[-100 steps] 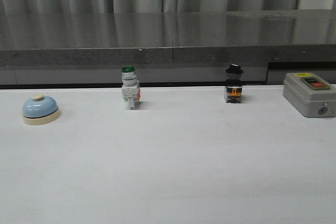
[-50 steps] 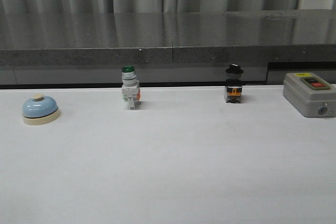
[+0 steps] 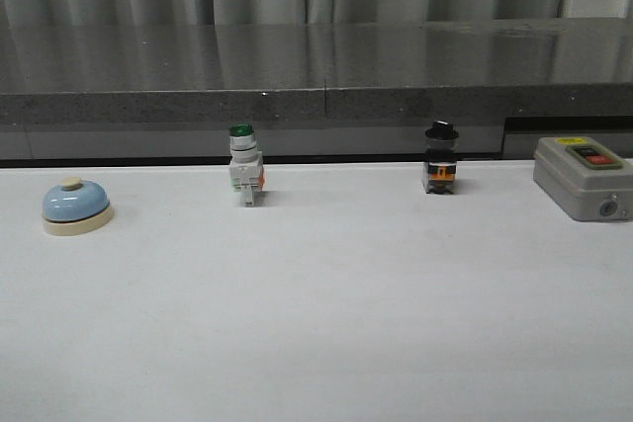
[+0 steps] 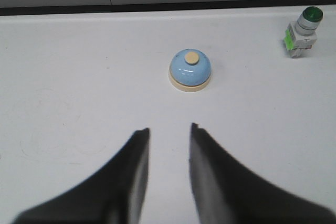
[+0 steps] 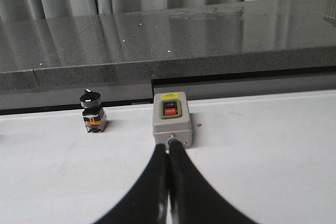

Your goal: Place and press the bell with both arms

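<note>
The light-blue bell with cream base and cream knob stands upright on the white table at the far left. It also shows in the left wrist view, a short way ahead of my left gripper, which is open and empty above the table. My right gripper is shut and empty, its tips just in front of a grey switch box. Neither arm shows in the front view.
A green-capped white push-button switch stands at the back centre-left, also in the left wrist view. A black-capped switch stands centre-right. The grey ON/OFF box sits at the far right. A dark stone ledge runs behind the table.
</note>
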### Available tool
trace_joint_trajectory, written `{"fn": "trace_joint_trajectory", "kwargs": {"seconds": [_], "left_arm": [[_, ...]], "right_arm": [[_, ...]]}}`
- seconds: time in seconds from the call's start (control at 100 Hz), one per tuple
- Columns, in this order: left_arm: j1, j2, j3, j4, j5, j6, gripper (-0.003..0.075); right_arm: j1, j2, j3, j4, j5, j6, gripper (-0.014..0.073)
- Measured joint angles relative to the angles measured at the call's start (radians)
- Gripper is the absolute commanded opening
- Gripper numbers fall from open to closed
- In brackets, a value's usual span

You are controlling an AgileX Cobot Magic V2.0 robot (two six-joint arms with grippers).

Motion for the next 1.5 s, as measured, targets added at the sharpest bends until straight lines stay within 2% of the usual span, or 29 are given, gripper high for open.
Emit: {"fn": "trace_joint_trajectory", "kwargs": {"seconds": [0.07, 0.21, 0.5, 1.11, 1.5], "left_arm": [[0.000, 0.000, -0.004, 0.000, 0.004, 0.000, 0.0724], [0.000, 0.000, -0.005, 0.000, 0.005, 0.000, 0.0648], [0.000, 0.066, -0.032, -0.028, 0.006, 0.000, 0.0643], [0.000, 0.647, -0.403, -0.069, 0.006, 0.029, 0.0642], [-0.035, 0.901, -0.565, -0.070, 0.012, 0.062, 0.0640]], "right_arm": [[0.000, 0.000, 0.000, 0.000, 0.000, 0.000, -0.0060], [0.000, 0.000, 0.000, 0.000, 0.000, 0.000, -0.0060], [0.000, 0.000, 0.000, 0.000, 0.000, 0.000, -0.0060], [0.000, 0.000, 0.000, 0.000, 0.000, 0.000, -0.0060], [0.000, 0.000, 0.000, 0.000, 0.000, 0.000, -0.0060]]}}
